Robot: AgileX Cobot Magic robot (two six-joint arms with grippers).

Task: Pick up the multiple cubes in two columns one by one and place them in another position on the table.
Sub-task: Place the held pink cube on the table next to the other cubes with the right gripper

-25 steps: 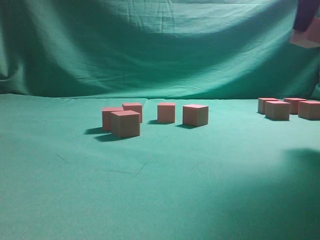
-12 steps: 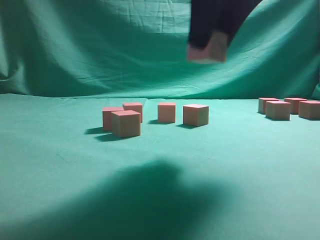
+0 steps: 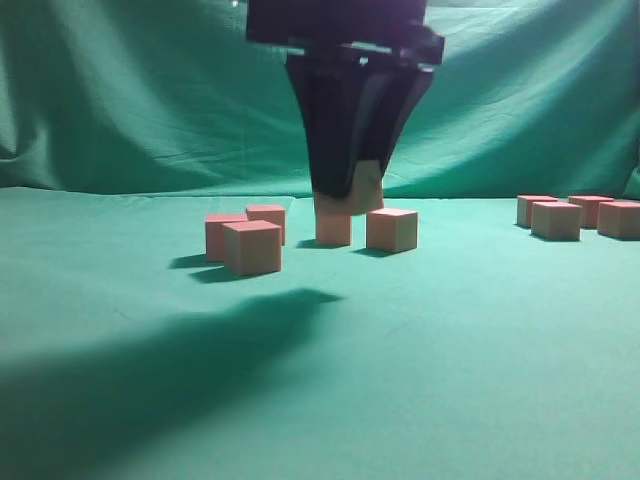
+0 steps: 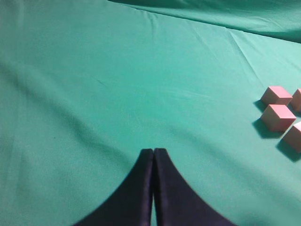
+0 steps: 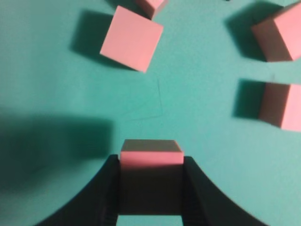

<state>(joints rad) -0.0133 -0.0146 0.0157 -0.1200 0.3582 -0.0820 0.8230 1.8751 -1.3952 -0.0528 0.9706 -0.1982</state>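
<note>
My right gripper [image 3: 347,190] hangs over the middle of the green table [image 3: 470,340], shut on one pink cube [image 3: 369,187] held just above the cloth. The right wrist view shows that cube [image 5: 151,152] clamped between the dark fingers [image 5: 111,188]. Loose cubes sit around it: two ahead on the left [image 5: 132,38] and two on the right [image 5: 277,32] [image 5: 281,104]. In the exterior view this left group [image 3: 251,247] [image 3: 391,229] stands below the gripper, and one cube [image 3: 333,229] is partly hidden behind it. My left gripper [image 4: 154,151] is shut and empty over bare cloth.
A second cluster of several cubes [image 3: 556,220] sits at the far right of the table. The left wrist view shows cubes [image 4: 278,117] at its right edge. A draped green backdrop [image 3: 150,90] rises behind the table. The gripper's shadow [image 3: 180,350] falls across the front left.
My right gripper has carried the cube from the upper right corner leftward and down to just above the left group. The cubes on the table have not moved.
</note>
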